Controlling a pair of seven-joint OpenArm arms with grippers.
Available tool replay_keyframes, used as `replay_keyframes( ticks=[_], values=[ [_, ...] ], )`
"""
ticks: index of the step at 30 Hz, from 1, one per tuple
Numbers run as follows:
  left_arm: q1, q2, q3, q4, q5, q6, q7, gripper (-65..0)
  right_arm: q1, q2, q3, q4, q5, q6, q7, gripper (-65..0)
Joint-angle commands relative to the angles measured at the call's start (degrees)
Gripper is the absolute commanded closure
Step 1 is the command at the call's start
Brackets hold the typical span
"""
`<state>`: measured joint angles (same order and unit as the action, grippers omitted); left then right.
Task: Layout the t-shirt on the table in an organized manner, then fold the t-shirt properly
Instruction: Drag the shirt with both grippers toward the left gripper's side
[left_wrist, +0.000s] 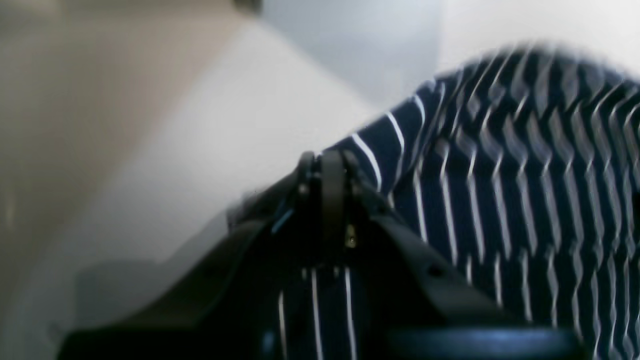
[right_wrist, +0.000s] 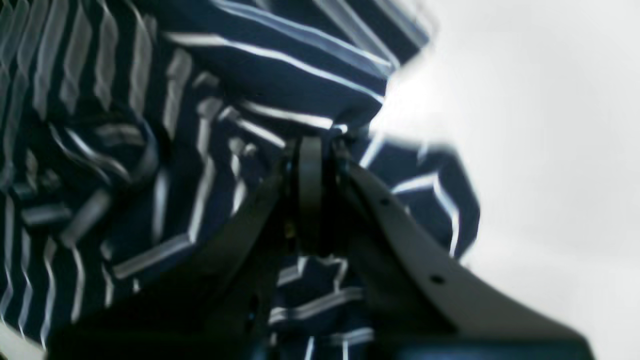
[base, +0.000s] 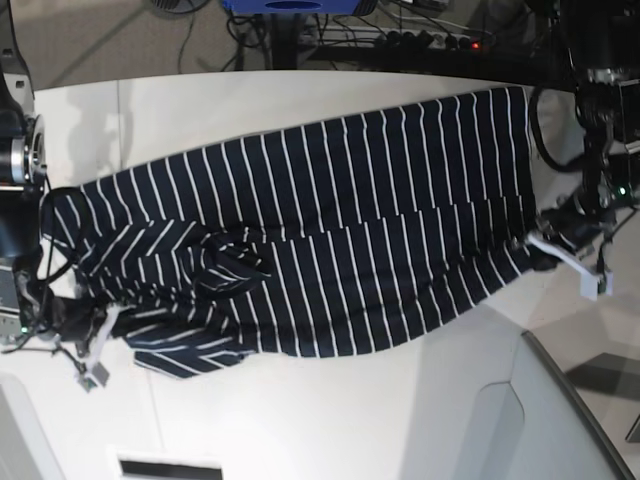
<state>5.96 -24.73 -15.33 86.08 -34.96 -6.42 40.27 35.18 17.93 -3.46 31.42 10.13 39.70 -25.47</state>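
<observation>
One soft navy t-shirt (base: 330, 230) with thin white stripes lies stretched across the smooth white counter (base: 330, 410), bunched near its middle. Two grippers hold it: the left gripper (left_wrist: 327, 165) jaws clamp one end, the right gripper (right_wrist: 312, 150) jaws clamp the crumpled opposite end

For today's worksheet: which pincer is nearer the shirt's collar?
Right. The right pincer grips the shirt on the collar side; the left pincer holds the opposite, hem end.

Striped t-shirt (base: 340, 240) on white table (base: 330, 420)
</observation>
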Motion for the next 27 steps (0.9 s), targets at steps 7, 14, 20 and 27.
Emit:
replay_keyframes(
  ticks=[7,14,20,27],
  values=[
    [7.27,-0.98,-0.45,0.99,-0.25,-0.31,-0.93,0.0,-1.73,0.13,0.52,0.80,0.81,0.30,-1.12,-1.5],
    [9.74,-1.33,4.83,0.47,0.10,-0.31,-1.11,0.0,-3.93,-0.66,9.49,3.61,0.73,0.30,-9.03,-22.1],
    [9.38,-0.19,7.82,-1.64,5.55,-0.31,-1.19,0.0,-9.64,-0.48,11.77,14.25,0.90,0.30,-11.40,-27.6],
    [9.47,5.79,8.52,-2.00,19.36,-0.31,-1.19,0.0,-17.46,-0.66,21.00,19.97,0.64,0.30,-14.22,-21.0]
  ],
)
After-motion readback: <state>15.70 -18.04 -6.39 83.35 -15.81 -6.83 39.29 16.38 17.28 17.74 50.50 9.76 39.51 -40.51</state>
